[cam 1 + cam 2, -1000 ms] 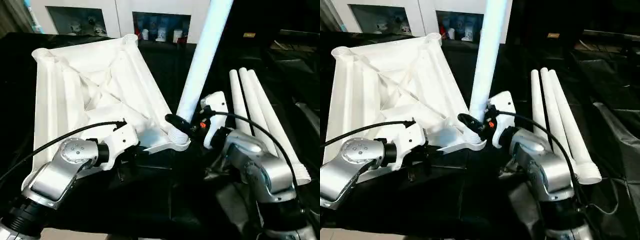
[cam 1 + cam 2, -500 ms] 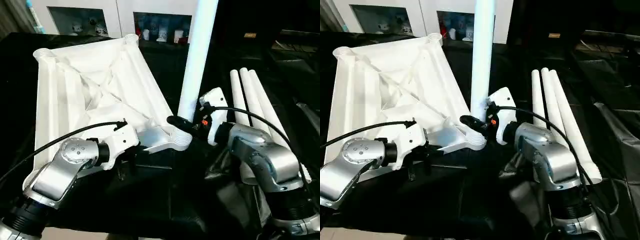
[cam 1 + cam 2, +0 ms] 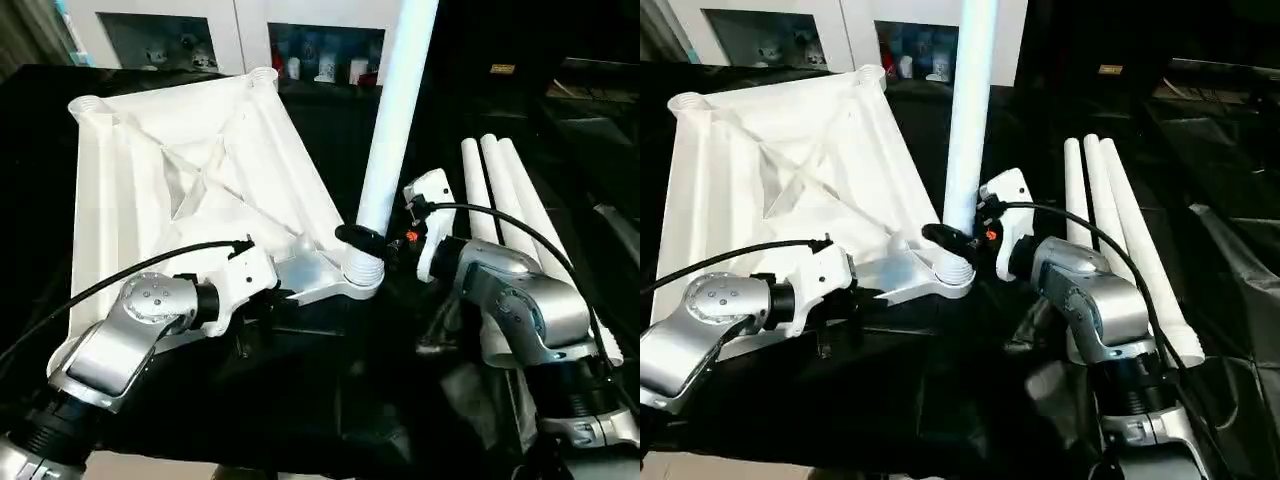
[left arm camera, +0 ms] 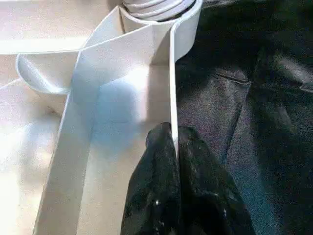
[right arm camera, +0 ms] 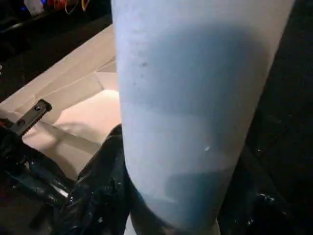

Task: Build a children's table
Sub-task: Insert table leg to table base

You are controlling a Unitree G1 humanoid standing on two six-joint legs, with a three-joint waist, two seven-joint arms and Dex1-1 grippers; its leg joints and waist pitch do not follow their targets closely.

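Three spare legs [image 3: 520, 215] lay right of the tabletop [image 3: 190, 190]. Left gripper [image 4: 175, 147] pinched its near edge rib; right gripper [image 3: 365, 240] clamped the upright leg [image 3: 395, 120] in the near corner socket [image 3: 362, 272].

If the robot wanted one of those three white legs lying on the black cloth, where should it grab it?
Probably mid-shaft on an outer spare leg, coming from above with the pincer fingers straddling the tube. The three lie side by side, so each outer one has a free flank, and the flared end is too wide.
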